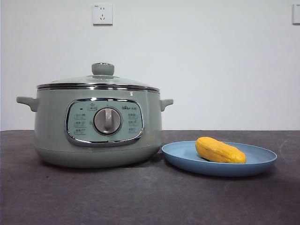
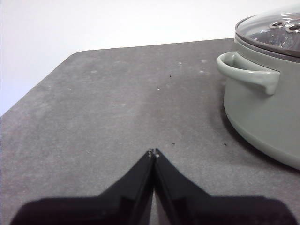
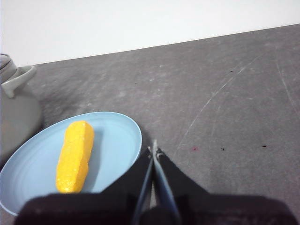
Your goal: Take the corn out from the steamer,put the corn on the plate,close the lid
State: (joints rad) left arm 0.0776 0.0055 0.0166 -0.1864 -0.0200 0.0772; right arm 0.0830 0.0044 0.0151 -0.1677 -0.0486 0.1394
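Task looks complete: corn (image 1: pixel 220 150) on plate (image 1: pixel 262 162), lid (image 1: pixel 101 80) seated on steamer (image 1: pixel 51 131); left gripper (image 2: pixel 153 153) and right gripper (image 3: pixel 153 150) both closed, empty.

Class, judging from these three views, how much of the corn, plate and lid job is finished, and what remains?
All of it looks done. The corn lies on the plate, and the lid sits on the steamer. Nothing is in hand: the left gripper and right gripper are shut, holding nothing. No step appears left.
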